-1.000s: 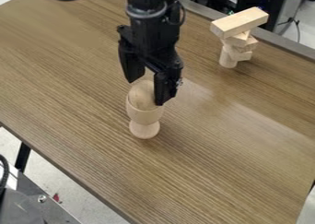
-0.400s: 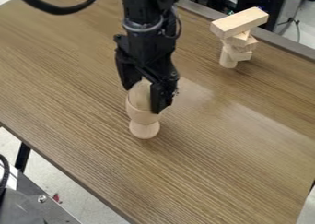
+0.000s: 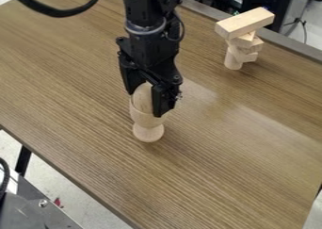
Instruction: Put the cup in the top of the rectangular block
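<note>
Near the middle of the table, the black gripper [image 3: 147,103] hangs over the pale wooden cup [image 3: 148,120], with one finger at the rim's back left and the other against its right side. It looks shut on the cup's upper part. The cup stands upright on its round foot, and the fingers hide part of its rim. At the upper right, the light rectangular block [image 3: 245,23] lies flat across the top of a small stack.
Under the block, several small wooden pieces [image 3: 246,45] sit turned at different angles on an upright cylinder [image 3: 232,60]. The wooden table [image 3: 207,176] has its far edge just behind the stack. A black cable loops at the upper left.
Since a second ago the gripper has come down around the cup and a little to the left. Its fingers have closed in slightly, and the cup has stayed in the same place.
</note>
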Controlling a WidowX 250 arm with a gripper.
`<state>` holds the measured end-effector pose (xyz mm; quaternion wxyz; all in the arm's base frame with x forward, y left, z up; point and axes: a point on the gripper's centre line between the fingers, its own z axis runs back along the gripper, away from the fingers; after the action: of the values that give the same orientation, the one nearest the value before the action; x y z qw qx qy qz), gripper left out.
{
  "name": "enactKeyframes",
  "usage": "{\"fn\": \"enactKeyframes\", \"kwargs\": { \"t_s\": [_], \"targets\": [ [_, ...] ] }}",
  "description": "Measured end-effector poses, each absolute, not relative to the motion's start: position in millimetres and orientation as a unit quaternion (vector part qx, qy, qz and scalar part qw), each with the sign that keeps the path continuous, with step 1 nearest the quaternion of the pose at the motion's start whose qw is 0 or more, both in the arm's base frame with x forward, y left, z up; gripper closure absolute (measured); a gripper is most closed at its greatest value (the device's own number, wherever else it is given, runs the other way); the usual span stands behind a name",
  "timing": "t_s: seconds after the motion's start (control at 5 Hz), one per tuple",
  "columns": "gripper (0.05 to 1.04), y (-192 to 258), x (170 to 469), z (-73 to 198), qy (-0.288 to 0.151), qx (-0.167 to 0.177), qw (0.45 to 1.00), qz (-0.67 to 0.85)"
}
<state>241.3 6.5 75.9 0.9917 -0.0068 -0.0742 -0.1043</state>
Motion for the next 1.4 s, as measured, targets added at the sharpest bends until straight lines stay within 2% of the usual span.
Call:
{"fn": "enactKeyframes", "kwargs": {
  "t_s": [0.2, 0.4, 0.6, 0.8, 1.0, 1.4],
  "targets": [
    [0.268, 7.0, 240.0, 82.1, -0.073, -0.003, 0.992, -0.105],
    [0.268, 9.9, 254.0, 111.2, -0.084, 0.022, 0.994, -0.067],
    [0.268, 7.0, 271.0, 143.0, -0.103, 0.016, 0.993, -0.055],
    [0.268, -7.0, 296.4, 156.1, -0.102, -0.03, 0.992, -0.071],
    [0.268, -16.7, 324.4, 161.4, -0.102, -0.06, 0.989, -0.088],
    [0.268, -24.9, 368.0, 173.5, -0.107, -0.072, 0.986, -0.104]
  ]
}}
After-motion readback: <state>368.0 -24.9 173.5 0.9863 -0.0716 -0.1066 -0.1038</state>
